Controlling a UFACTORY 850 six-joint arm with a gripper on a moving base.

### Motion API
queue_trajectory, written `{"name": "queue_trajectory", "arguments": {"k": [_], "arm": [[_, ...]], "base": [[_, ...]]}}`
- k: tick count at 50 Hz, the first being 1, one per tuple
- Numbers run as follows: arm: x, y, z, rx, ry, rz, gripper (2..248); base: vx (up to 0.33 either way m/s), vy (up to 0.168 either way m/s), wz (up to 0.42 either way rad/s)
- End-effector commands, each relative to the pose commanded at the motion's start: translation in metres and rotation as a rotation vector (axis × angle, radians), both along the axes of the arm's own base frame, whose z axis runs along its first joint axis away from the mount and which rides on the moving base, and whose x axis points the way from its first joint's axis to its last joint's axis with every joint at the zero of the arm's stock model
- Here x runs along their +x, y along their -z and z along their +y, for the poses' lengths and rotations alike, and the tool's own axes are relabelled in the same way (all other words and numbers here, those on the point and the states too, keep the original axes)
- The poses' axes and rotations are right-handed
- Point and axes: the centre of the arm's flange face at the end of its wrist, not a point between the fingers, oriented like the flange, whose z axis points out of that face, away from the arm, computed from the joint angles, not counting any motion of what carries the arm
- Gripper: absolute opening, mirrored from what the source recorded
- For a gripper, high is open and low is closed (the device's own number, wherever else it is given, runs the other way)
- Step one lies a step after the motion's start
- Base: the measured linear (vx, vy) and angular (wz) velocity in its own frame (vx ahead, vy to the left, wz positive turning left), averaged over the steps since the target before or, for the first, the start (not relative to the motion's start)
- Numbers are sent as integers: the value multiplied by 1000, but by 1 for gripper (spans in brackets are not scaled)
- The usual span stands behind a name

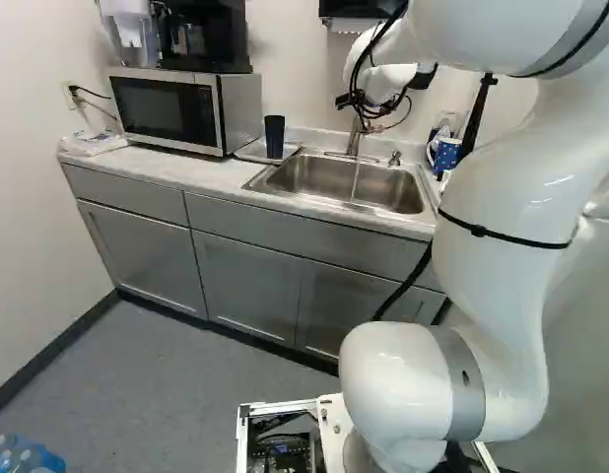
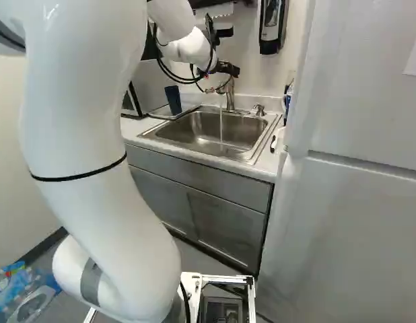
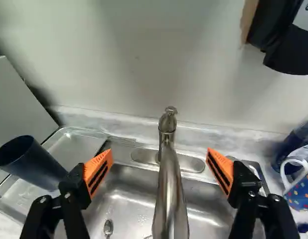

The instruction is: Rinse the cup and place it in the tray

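Above the sink, at the faucet, my gripper (image 2: 228,69) hangs in the right base view. The wrist view shows the gripper (image 3: 160,155) open, its orange-padded fingers wide apart, with the faucet (image 3: 168,174) between them and neither finger visibly touching it. A dark blue cup (image 1: 275,136) stands upright on the tray (image 1: 247,152) between microwave and sink. In the wrist view the cup (image 3: 29,162) is beside one finger, outside the grip, on the metallic-looking tray (image 3: 69,147). Water (image 2: 221,124) runs from the spout into the sink (image 2: 201,136).
A microwave (image 1: 171,110) stands beyond the tray. A patterned mug (image 3: 299,188) is on the sink's other side, near the refrigerator (image 2: 369,134). A spoon-like object (image 3: 108,227) lies in the basin. Soap dispenser (image 2: 271,25) hangs on the wall; bottles (image 1: 24,455) lie on the floor.
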Motion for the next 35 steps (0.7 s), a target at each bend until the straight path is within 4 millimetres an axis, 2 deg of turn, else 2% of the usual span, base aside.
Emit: {"name": "queue_trajectory", "arguments": {"k": [16, 35], "arm": [[-34, 3, -1, 13, 8, 53, 247], [-74, 16, 3, 58, 2, 230, 247]], "base": [[0, 0, 0], [0, 0, 0]]}}
